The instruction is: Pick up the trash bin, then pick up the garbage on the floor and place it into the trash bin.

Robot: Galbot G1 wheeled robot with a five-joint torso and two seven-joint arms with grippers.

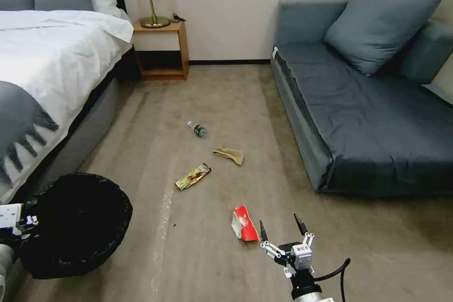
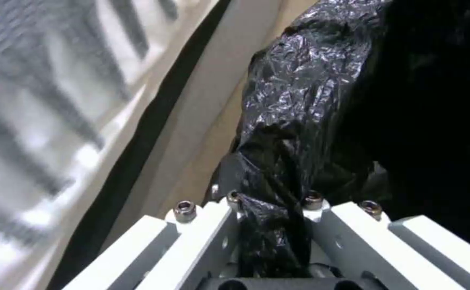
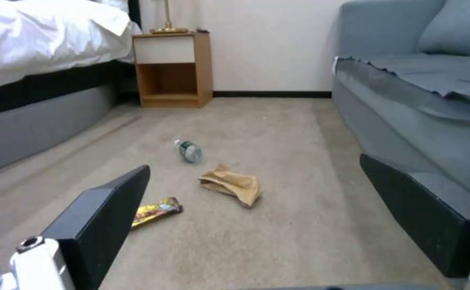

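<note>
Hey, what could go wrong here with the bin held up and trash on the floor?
The left gripper clamps only the bin's thin black bag at the rim; the liner might slip or tear, dropping the trash bin. The open right gripper is still well above the floor and could nudge the light red-white snack packet rather than straddle it.

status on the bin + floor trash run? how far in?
Done: the left hand is shut on the trash bin, pinching its black liner at the rim.
In hand: the right hand is open, not yet lowered to the red-white packet.
Left: all four pieces are on the floor, that packet, the gold wrapper, the tan paper bag and the small bottle.
</note>
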